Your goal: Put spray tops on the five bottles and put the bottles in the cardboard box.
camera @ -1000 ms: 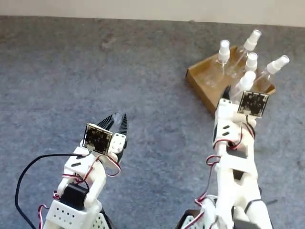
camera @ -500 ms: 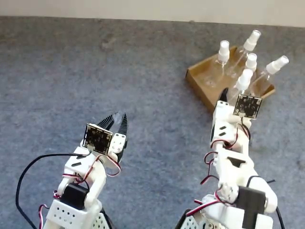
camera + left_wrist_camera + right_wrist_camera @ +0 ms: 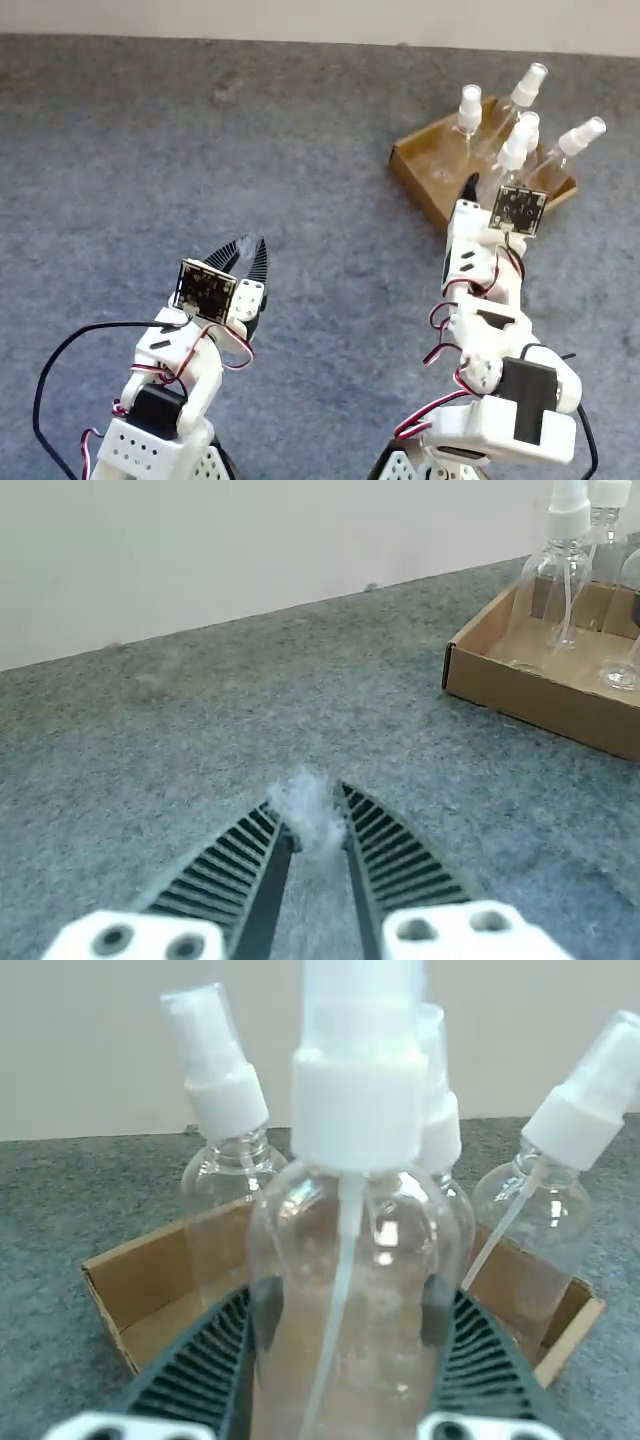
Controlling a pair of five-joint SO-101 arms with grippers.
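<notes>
Right wrist view: right gripper (image 3: 350,1325) clenched on the fifth bottle (image 3: 355,1230), held upright over the box's (image 3: 140,1280) near edge — likely for lowering in beside four others (image 3: 215,1175); left gripper (image 3: 315,820), slightly parted and empty, rests well left.

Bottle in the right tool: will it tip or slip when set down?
Likely light: the bottle looks clear and empty. Probably tippy: tall and narrow, with the spray top up high. Its smooth wall may slip in the right tool.
</notes>
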